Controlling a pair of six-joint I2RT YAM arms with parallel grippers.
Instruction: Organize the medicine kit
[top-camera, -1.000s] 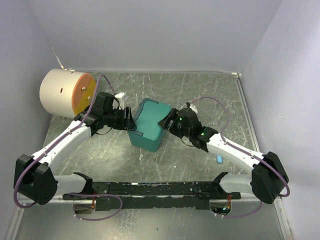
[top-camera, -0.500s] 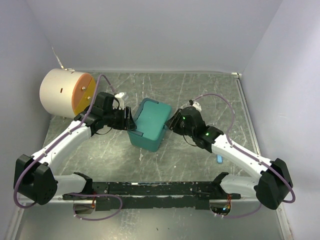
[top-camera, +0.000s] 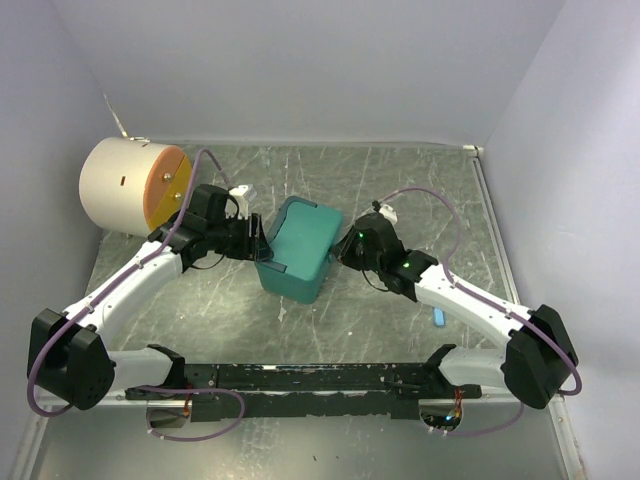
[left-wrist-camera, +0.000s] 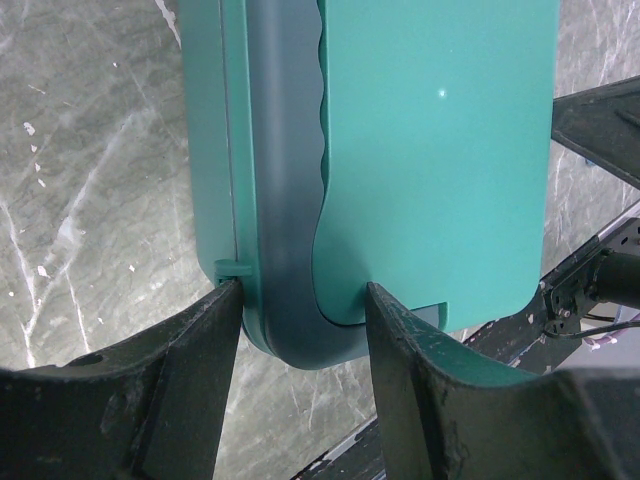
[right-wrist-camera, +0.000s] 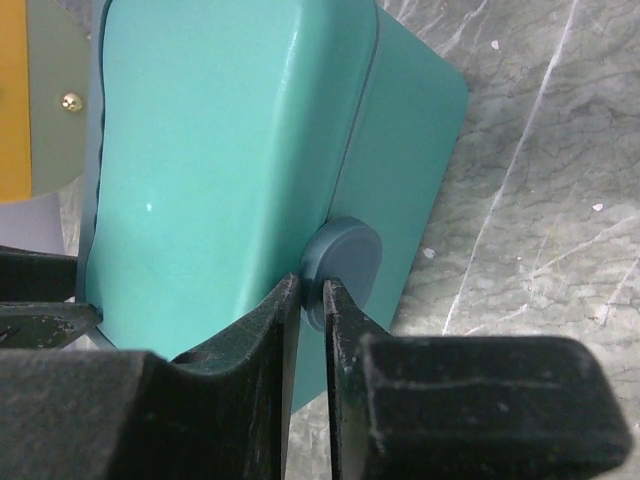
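Observation:
The teal medicine kit (top-camera: 300, 250) lies on the table between both arms with its lid down. My left gripper (top-camera: 257, 240) straddles the kit's left end. In the left wrist view its fingers (left-wrist-camera: 215, 330) press on either side of the dark band (left-wrist-camera: 285, 200) along the lid of the kit (left-wrist-camera: 440, 150). My right gripper (top-camera: 342, 250) is at the kit's right side. In the right wrist view that gripper (right-wrist-camera: 312, 285) is pinched on the edge of the round dark latch (right-wrist-camera: 352, 252) on the side of the kit (right-wrist-camera: 220, 150).
A big cream cylinder with an orange face (top-camera: 125, 185) stands at the back left, close to the left arm. A small blue item (top-camera: 438, 317) lies by the right forearm. A black rail (top-camera: 320, 378) runs along the near edge. Walls close in on three sides.
The right gripper's jaws have come together from wide apart to a narrow pinch on the latch, after a small shift right and back. The left arm and the kit have not moved.

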